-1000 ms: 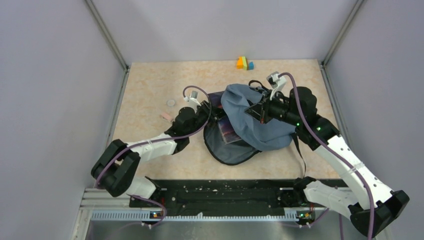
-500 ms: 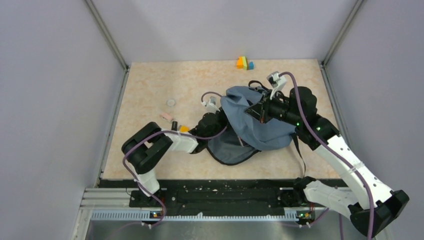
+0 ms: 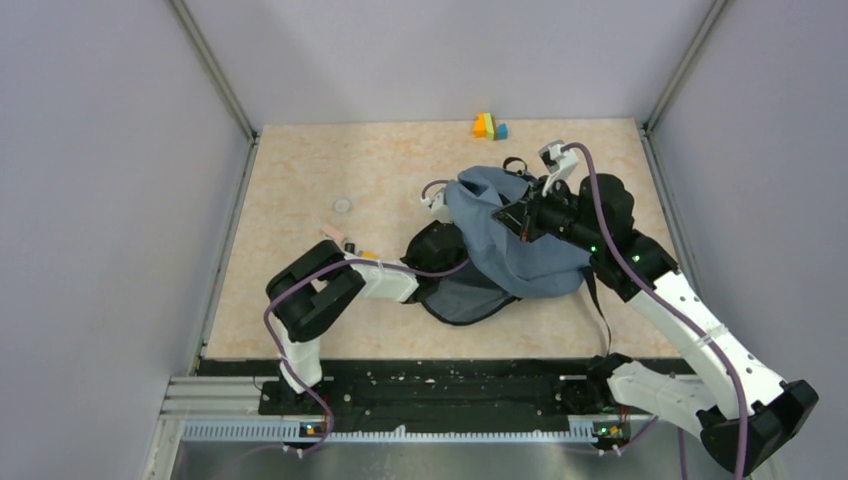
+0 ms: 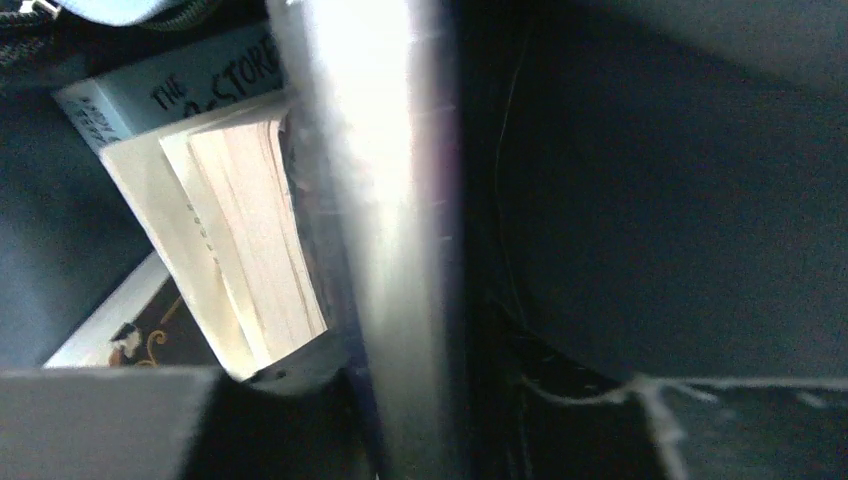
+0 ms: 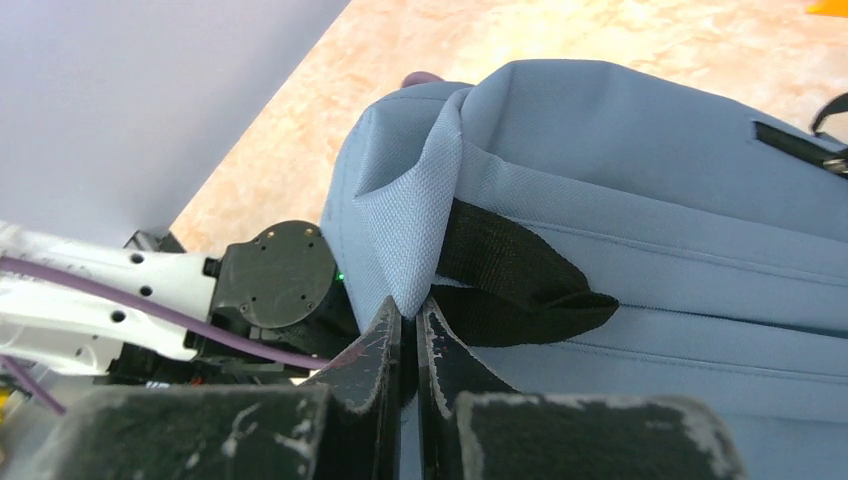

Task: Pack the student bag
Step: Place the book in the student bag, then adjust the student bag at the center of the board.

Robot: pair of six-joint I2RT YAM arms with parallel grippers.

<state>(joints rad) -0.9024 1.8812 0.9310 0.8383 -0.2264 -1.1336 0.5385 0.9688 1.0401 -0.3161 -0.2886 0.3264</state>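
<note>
Inside student bag [image 3: 530,255], left arm [image 3: 385,282] reaching, elbow bent

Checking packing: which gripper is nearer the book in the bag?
Left. The left gripper is inside the student bag beside the book; the right gripper pinches its fabric outside.

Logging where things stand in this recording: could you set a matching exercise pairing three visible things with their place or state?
Things:
1. right claw
2. paperback book
3. coloured blocks

Place or state:
A. at the far edge of the table
B. inside the student bag
C. shut on a fold of bag fabric

Pairs: 1-C, 2-B, 3-A
</note>
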